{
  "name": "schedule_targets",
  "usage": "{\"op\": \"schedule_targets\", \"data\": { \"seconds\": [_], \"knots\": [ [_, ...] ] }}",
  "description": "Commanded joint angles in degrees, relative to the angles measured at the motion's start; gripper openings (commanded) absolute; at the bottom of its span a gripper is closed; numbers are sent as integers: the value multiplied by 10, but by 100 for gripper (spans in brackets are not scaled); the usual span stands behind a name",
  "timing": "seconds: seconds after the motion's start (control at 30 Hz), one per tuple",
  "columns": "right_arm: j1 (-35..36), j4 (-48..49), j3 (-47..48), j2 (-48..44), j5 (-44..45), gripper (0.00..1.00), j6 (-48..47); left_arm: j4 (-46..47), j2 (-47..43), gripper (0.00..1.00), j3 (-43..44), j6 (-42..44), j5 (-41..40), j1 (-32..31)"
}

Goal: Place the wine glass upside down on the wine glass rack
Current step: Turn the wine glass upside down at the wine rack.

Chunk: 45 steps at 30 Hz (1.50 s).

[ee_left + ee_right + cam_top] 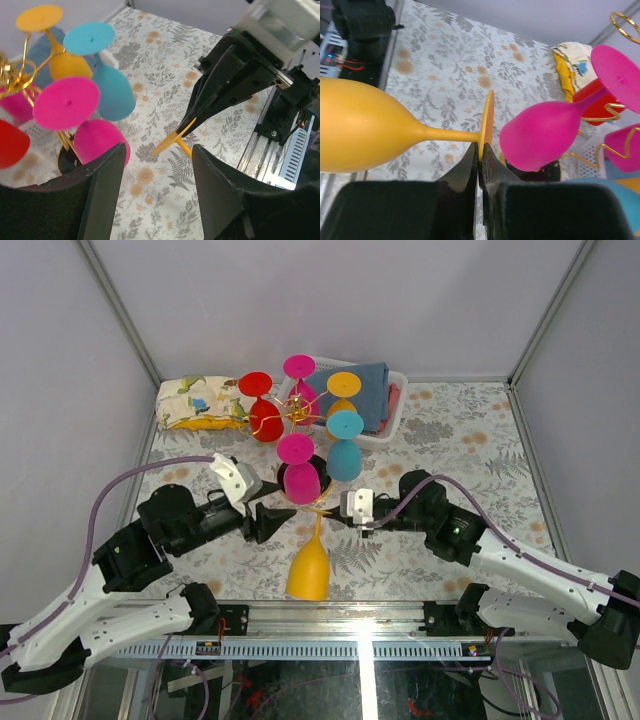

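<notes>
The yellow wine glass (pixel 308 568) lies nearly level above the table, bowl toward the near edge. My right gripper (pixel 336 511) is shut on the rim of its round foot (pixel 489 120), and the bowl (pixel 360 132) sticks out to the left in the right wrist view. My left gripper (pixel 277 523) stands open just left of the stem, with nothing between its fingers (pixel 105 185). Past those fingers the yellow foot (pixel 172 140) shows, pinched by the right gripper's black jaws. The gold wire wine glass rack (pixel 298 412) stands behind, with several coloured glasses hanging upside down on it.
A magenta glass (pixel 545 132) hangs close behind the held foot, above the rack's dark base (pixel 67 161). A white basket (pixel 392 418) with a blue cloth sits behind the rack. A printed fabric bundle (pixel 200 402) lies at the back left.
</notes>
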Motion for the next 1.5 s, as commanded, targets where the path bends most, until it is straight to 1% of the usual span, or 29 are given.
{"op": "schedule_targets", "data": {
  "seconds": [0.0, 0.03, 0.13, 0.27, 0.37, 0.63, 0.8, 0.9, 1.1, 1.27, 1.37, 1.47],
  "knots": [
    [26, 42, 14, 4, 104, 0, -69, 38, -40, 58, -50, -112, -93, 1],
    [31, 45, 17, 5, 112, 0, -73, 45, -50, 62, -62, -128, -101, 1],
    [40, 69, 19, 6, 139, 0, -84, 70, -89, 65, -94, -171, -117, 1],
    [44, 133, 0, -5, 140, 0, -99, 101, -119, 67, -126, -212, -137, 1],
    [45, 161, -4, -3, 144, 0, -115, 111, -127, 67, -135, -228, -144, 1],
    [49, 204, 4, -4, 181, 0, -166, 136, -96, 67, -147, -253, -87, 1],
    [50, 224, -1, -15, 152, 0, -175, 169, -68, 67, -160, -278, -72, 1],
    [55, 256, -15, -24, 123, 0, -166, 197, -52, 65, -166, -289, -62, 1],
    [69, 257, -15, -31, 119, 0, -172, 225, -26, 56, -162, -288, -43, 1],
    [74, 257, -17, -31, 109, 0, -162, 243, -17, 54, -159, -283, -37, 1],
    [77, 262, -18, -29, 107, 0, -156, 251, -11, 47, -158, -280, -30, 1],
    [77, 260, -19, -28, 111, 0, -157, 256, -9, 34, -158, -276, -21, 1]
  ]
}}
